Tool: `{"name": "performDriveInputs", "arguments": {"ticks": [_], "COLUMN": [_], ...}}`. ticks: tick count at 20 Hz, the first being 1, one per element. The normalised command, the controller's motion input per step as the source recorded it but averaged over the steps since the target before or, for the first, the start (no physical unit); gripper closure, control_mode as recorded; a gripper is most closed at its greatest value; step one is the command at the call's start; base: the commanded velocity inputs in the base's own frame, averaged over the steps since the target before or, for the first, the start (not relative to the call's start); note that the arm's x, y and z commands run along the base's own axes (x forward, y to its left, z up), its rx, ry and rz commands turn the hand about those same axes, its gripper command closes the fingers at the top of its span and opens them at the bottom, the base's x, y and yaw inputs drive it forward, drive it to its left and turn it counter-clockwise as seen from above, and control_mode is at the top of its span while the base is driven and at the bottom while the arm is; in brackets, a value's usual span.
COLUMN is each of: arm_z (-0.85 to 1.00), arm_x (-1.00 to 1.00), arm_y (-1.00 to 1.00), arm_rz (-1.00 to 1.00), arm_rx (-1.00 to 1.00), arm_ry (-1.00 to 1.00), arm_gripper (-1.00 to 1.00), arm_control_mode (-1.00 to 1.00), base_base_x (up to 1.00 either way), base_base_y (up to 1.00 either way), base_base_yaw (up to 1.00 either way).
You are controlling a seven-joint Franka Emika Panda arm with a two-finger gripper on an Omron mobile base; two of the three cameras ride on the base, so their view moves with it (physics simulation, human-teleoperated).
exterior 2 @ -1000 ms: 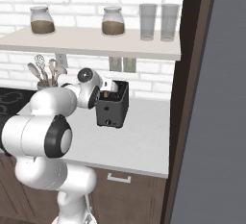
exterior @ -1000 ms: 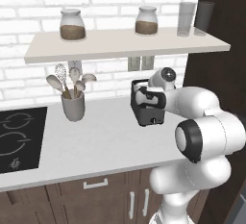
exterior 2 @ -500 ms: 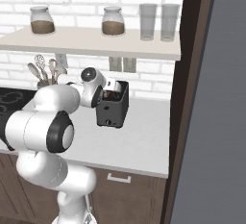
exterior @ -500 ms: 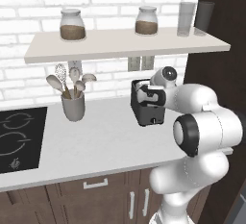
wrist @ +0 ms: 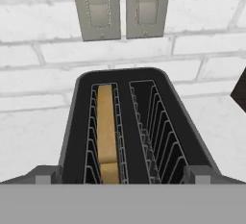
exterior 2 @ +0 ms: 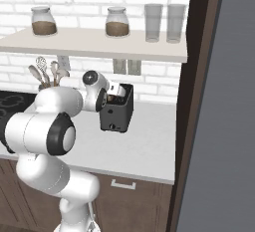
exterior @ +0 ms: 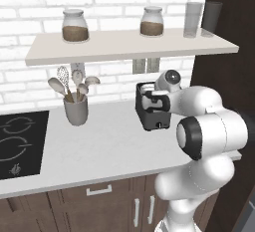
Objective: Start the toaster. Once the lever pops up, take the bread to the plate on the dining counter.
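The black toaster [exterior: 155, 118] stands on the white wall counter [exterior: 99, 146] under the shelf, also seen from the other side as toaster [exterior 2: 117, 115]. My gripper [exterior: 155, 99] hovers just above its top slots, open, with nothing between the fingers. In the hand view the toaster [wrist: 77, 122] lies right below the gripper [wrist: 122, 174], whose fingertips [wrist: 45, 174] straddle its near end. The golden-brown bread [wrist: 106, 131] sits down in the left slot; the right slot is bare. The plate and the dining counter are out of view.
A grey utensil cup [exterior: 75, 109] stands left of the toaster, and a black cooktop [exterior: 17, 144] beyond it. The shelf [exterior: 124, 47] with jars and glasses hangs close overhead. A dark tall cabinet [exterior 2: 199, 86] closes the right side. Two wall light switches sit behind the toaster.
The arm's elbow has shifted slightly. The hand has stayed above the toaster with its jaws open.
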Motion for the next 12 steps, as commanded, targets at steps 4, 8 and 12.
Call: {"name": "performDriveInputs", "arguments": {"ticks": [4,8,12], "arm_z": [0.00,0.00,-0.01], "arm_x": [0.00,0.00,0.07], "arm_y": [0.00,0.00,0.00], "arm_rz": [0.00,0.00,0.00], "arm_rx": [0.04,0.02,0.00], "arm_ry": [0.00,0.02,0.03], "arm_gripper": [-1.00,-1.00,-1.00], "arm_control_mode": [-1.00,-1.00,-1.00], "base_base_x": [0.00,0.00,0.00], "base_base_y": [0.00,0.00,0.00], "base_base_yaw": [0.00,0.00,0.00]}}
